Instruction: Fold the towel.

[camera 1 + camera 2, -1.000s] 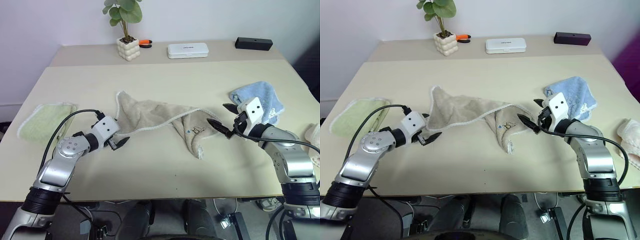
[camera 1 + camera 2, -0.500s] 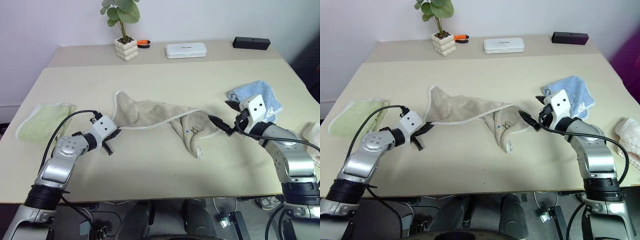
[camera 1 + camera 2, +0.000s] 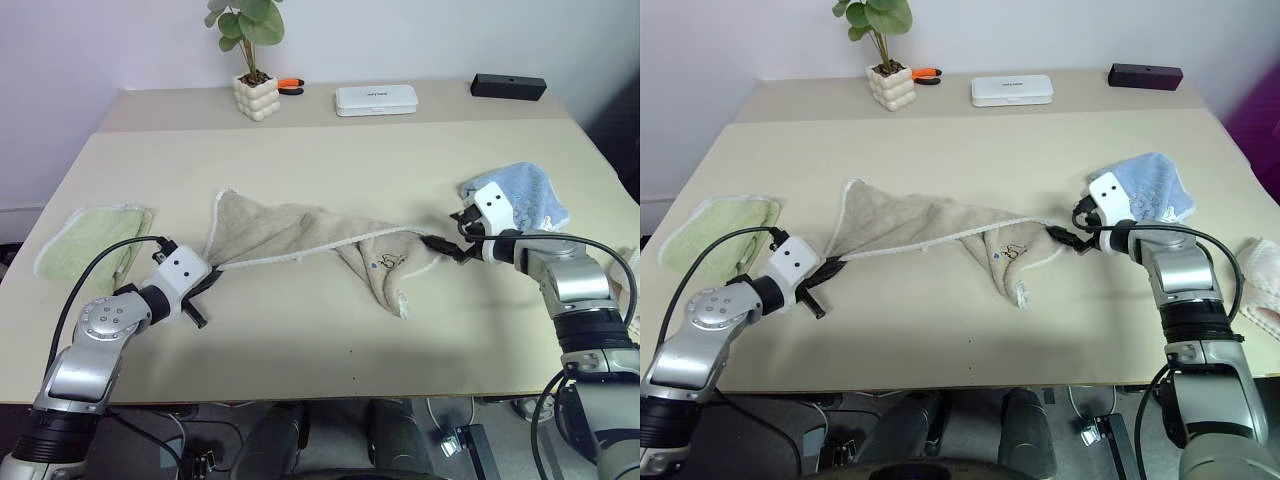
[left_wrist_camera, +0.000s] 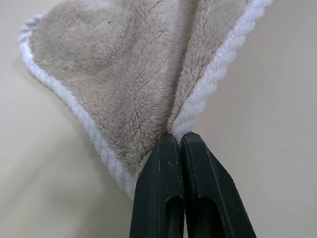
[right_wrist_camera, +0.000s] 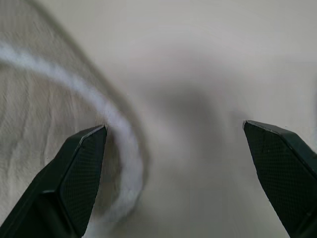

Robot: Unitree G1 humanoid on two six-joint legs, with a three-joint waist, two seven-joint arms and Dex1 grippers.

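the towel [image 3: 300, 232] stretches lengthwise across the bench between the arms, left end effector [image 4: 179, 141] clamped on its corner, right end effector [image 3: 447, 243] spread wide at the opposite edge.

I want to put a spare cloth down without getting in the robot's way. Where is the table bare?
Bare: the wide strip between the beige towel and the plant pot and white case, and the near edge in front of the towel. Crowded: the left side by the green towel, the right by the blue towel.

Left tool [image 4: 181, 141] clamped — right tool [image 5: 178, 148] spread.
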